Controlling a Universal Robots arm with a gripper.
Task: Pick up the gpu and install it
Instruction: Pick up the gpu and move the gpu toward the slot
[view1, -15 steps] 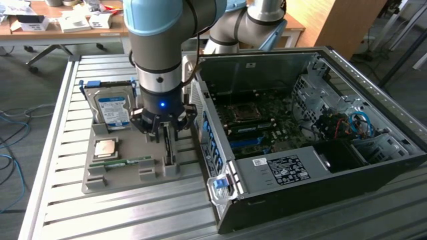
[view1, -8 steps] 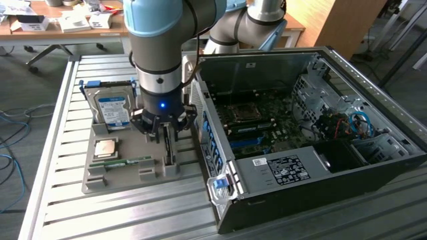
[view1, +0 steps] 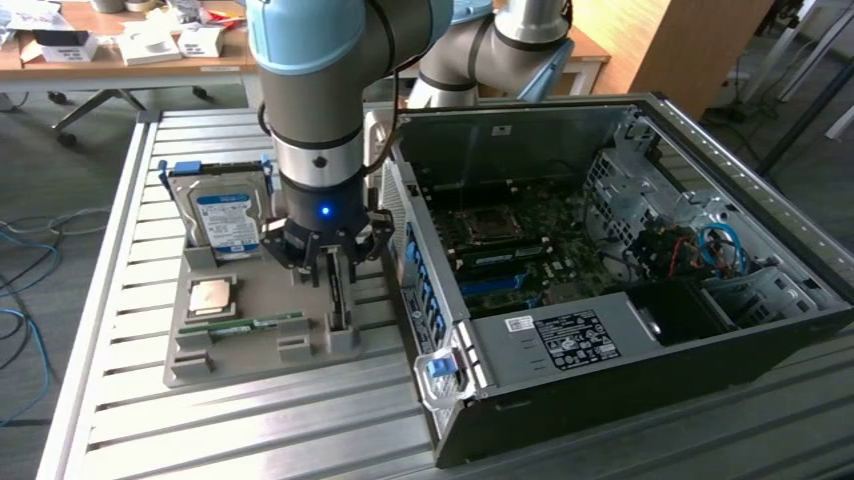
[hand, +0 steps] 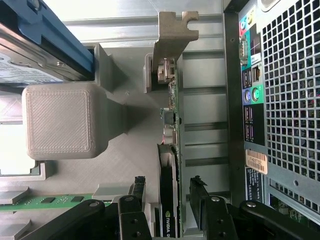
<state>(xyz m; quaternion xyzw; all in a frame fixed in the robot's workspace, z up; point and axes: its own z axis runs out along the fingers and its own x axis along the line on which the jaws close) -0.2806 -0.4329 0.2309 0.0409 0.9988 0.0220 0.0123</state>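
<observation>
Evidently the part-open gripper (hand: 168, 186) straddles the upright gpu (hand: 171, 120): seemingly stiff, light, fragile, best pinched across its faces.

The thin green circuit-board gpu (hand: 169, 200) carries a dull silver sheet-metal bracket (hand: 172, 35). The grey plastic holder tray (hand: 60, 117) looks matt, with fine printed ridges. The slatted aluminium desk (view1: 200, 430) has a brushed sheen. The computer case's perforated metal panel (hand: 295, 100) is matt grey.
</observation>
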